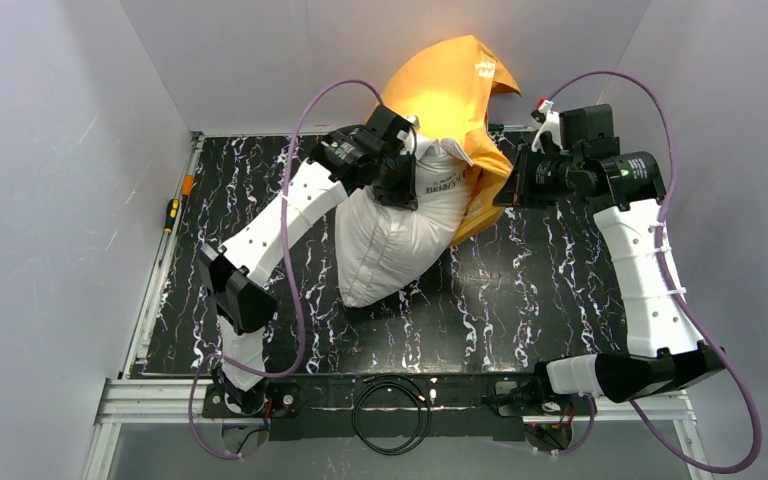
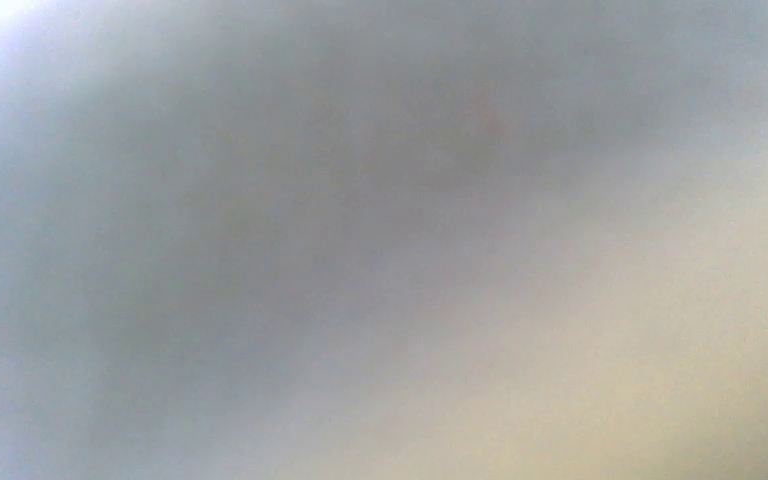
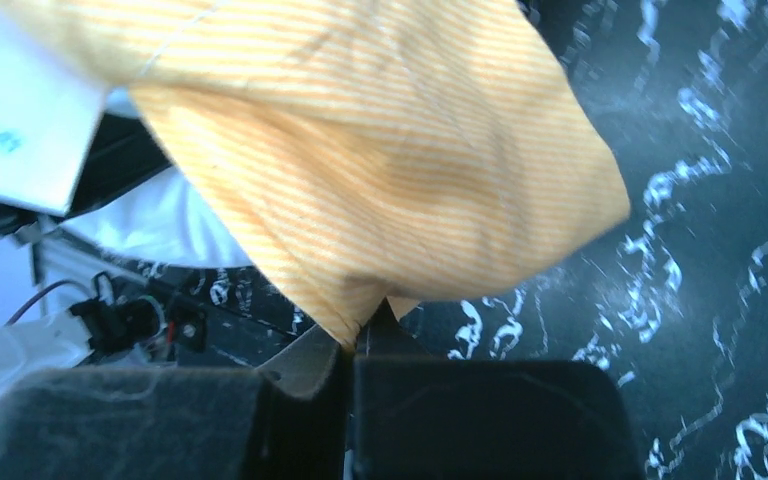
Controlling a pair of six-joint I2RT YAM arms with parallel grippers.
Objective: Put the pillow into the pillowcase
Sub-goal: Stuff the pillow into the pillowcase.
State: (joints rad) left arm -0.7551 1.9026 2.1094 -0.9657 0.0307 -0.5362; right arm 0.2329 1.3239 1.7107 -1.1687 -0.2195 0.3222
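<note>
- Right gripper [image 3: 352, 372] is seen closest, in its own wrist view: jaws closed together, with a thin fold of the orange pillowcase [image 3: 380, 170] edge pinched between them.
- Left gripper [image 1: 400, 172] is closed too and pressed against the upper end of the pillow [image 1: 390, 240]. Its wrist view is blanked by pale blur, so whether any fabric is caught cannot be told.
- Pillow is stood tilted on the table [image 1: 540, 300]: lower end bare on the marbled top, upper end tucked into the case mouth.
- Pillowcase is draped over that upper end, with the rest raised toward the back wall.
- Progress, as judged: only the top part is covered; most of the pillow is out.
- Step in hand, as judged: case to be drawn down while the pillow is fed up.
- Pull should be run along the pillow's long axis, not sideways, with the edge held taut.
- Pinch is thin, so the draw should be slow or the fold may be lost.
- Bunching is likely on the mouth's unheld side; a regrip there should be planned.
- Pillow corner should be seated deep in the case before anything is released.
</note>
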